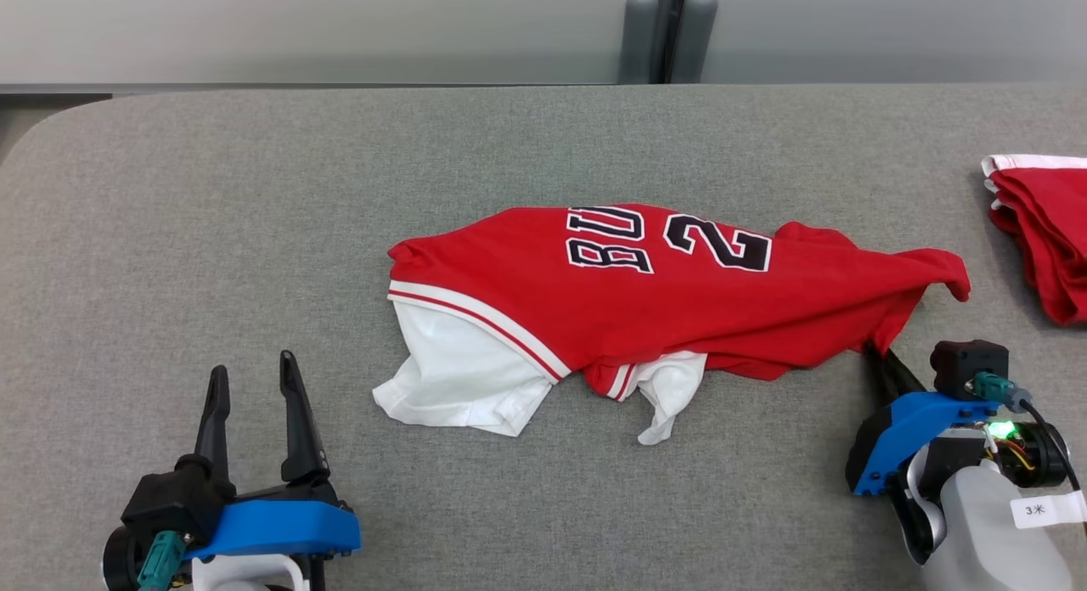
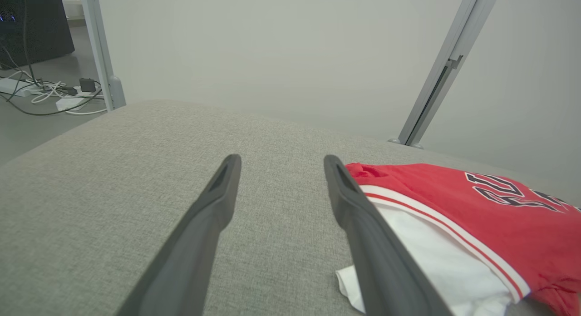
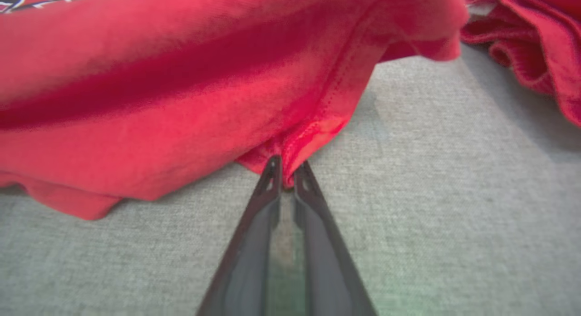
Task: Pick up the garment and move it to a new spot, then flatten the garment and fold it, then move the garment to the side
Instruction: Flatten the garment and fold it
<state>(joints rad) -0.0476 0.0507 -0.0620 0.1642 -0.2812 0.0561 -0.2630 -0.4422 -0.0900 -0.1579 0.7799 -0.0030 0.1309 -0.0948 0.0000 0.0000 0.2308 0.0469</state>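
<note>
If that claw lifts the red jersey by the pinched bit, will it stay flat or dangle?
Probably dangle: the red jersey lies in soft rumpled folds, so it looks floppy. The right gripper pinches only one hem edge, so the rest would likely trail across the grey table. Thin fabric, probably light.

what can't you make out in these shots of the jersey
Head view: lettering on the jersey, cut short by folds.
Head view: the second red garment, cut off by the right edge.
Right wrist view: how much hem the jaws of the right gripper hold; fabric is blurred.
Left wrist view: the jersey's far end, past the frame edge.
</note>
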